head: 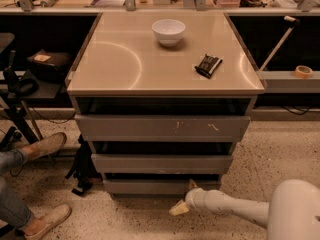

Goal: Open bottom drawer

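1. A white bowl (168, 31) stands upper centre on the cabinet top (125, 59) and looks empty. The drawer interiors are too dark to tell.
2. The bottom drawer (150, 186), low centre, faces the camera, with its long front running left to right.
3. The gripper (185, 197), just right of centre at the bottom, has its fingers apart and grips nothing. Its upper finger is at the drawer's top edge, right of centre.

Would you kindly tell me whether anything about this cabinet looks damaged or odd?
Only the top drawer front: white scratch marks right of its centre look like wear. The bowl stands upright. The gripper is low near the floor, before the right end of the bottom drawer.
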You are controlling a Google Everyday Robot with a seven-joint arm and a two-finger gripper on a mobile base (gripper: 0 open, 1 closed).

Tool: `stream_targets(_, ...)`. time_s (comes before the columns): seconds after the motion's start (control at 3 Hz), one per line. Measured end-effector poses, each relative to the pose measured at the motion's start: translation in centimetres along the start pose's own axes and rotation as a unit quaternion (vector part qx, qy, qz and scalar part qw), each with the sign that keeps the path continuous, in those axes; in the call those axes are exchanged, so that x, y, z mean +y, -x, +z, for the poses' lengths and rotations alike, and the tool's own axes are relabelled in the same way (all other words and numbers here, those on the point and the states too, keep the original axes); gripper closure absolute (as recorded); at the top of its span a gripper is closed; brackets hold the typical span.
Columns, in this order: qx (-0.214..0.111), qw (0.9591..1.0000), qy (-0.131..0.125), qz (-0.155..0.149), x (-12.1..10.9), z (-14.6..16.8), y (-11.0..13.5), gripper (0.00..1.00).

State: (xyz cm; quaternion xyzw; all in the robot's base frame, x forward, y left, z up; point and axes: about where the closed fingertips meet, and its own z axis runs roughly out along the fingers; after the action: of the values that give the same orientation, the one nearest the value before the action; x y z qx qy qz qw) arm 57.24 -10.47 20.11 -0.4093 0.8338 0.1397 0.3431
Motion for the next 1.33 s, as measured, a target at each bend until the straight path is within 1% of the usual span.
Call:
stream_targets(0.33,-0.019,0.9996,0.006,0.018,-0.13,0.5,-1.12,0.0)
stream_targets(0.67,-0.019,0.9996,0.006,0.018,-0.08,0.31,-0.91,0.0)
stream_targets(1.0,-0.029,0.9994,-0.002,0.021,-0.96,0.12,-0.31,0.0)
stream_targets(1.33,-0.029,0.9993,-0.002,0.021,-0.96,0.12,-0.31,0.0)
